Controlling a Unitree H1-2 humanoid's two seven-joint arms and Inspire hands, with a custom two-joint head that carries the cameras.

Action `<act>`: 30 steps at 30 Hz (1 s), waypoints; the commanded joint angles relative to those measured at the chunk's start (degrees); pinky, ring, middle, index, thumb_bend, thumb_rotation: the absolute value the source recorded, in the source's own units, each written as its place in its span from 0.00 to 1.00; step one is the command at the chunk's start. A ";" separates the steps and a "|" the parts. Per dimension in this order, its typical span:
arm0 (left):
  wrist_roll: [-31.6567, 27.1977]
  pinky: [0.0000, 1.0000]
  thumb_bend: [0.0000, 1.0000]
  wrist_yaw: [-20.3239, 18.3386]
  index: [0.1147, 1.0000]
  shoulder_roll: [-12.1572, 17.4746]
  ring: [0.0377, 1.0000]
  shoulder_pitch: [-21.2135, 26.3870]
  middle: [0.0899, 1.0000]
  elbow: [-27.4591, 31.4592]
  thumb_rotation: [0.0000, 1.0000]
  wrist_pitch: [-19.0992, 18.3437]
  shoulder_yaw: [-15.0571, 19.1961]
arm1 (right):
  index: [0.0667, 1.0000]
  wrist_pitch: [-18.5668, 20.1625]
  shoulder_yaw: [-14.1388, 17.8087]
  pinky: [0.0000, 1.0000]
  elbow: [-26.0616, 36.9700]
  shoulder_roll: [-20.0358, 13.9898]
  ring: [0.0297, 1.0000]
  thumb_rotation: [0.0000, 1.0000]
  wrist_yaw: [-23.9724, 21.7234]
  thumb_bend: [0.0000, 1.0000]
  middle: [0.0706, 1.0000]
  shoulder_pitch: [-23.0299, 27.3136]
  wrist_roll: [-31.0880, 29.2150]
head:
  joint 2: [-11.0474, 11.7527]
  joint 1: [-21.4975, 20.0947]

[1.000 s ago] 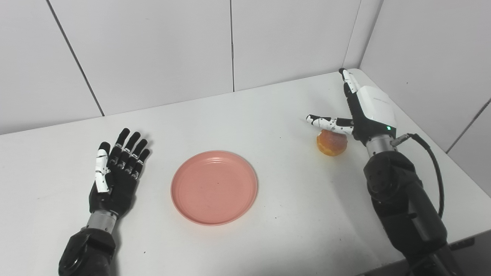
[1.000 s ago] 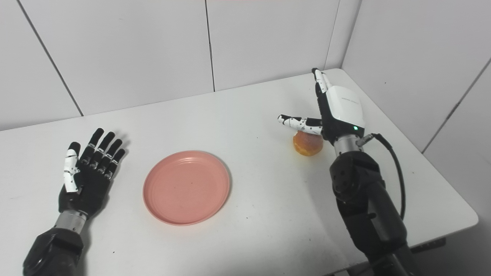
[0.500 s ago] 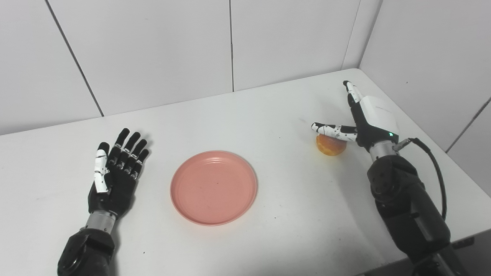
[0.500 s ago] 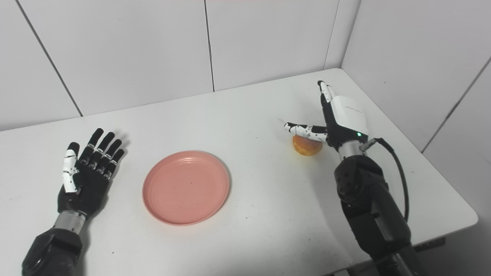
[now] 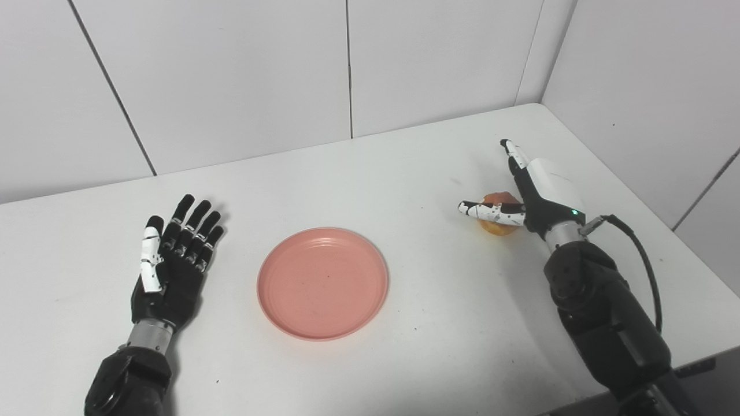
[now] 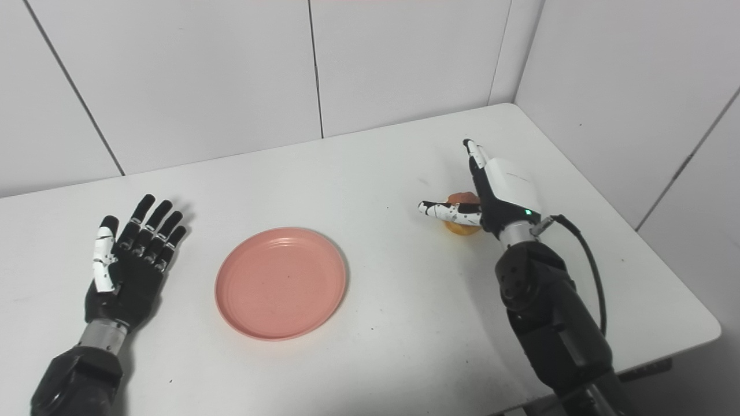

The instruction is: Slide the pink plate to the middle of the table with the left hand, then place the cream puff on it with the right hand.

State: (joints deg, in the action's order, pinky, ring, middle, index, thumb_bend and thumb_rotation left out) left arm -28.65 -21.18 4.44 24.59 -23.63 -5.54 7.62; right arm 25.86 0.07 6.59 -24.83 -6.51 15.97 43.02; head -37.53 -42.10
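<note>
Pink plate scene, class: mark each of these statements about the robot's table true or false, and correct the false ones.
1. The pink plate is empty. True.
2. The cream puff lies on the plate. False: it sits on the white table, to the plate's right.
3. The left hand grips the plate's rim. False: it is open and clear of the plate.
4. The right hand is at the cream puff, fingers open. True.
5. The puff is nearer the table's right edge than the plate is. True.
</note>
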 commanded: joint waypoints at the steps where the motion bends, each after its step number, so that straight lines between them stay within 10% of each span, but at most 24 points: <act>1: 2.14 0.98 0.40 2.87 0.92 1.01 0.94 -4.52 0.93 -3.17 1.00 -5.39 -0.14 | 0.98 0.15 0.20 0.72 0.99 -1.23 0.89 0.66 0.57 1.00 0.95 1.83 0.29 | -0.14 -0.09; 30: 2.24 0.98 0.42 2.39 0.92 1.99 0.94 -5.48 0.94 -0.40 1.00 -6.12 -1.15 | 0.97 0.87 1.63 0.72 0.78 -2.13 0.90 0.58 -1.03 1.00 0.96 1.45 -0.09 | -2.28 -0.52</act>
State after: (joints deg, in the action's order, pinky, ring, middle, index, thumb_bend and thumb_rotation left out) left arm -28.62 -21.11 5.58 23.04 -21.20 -6.57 6.91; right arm 26.46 0.79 6.26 -25.45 -8.23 16.29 43.01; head -39.64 -42.63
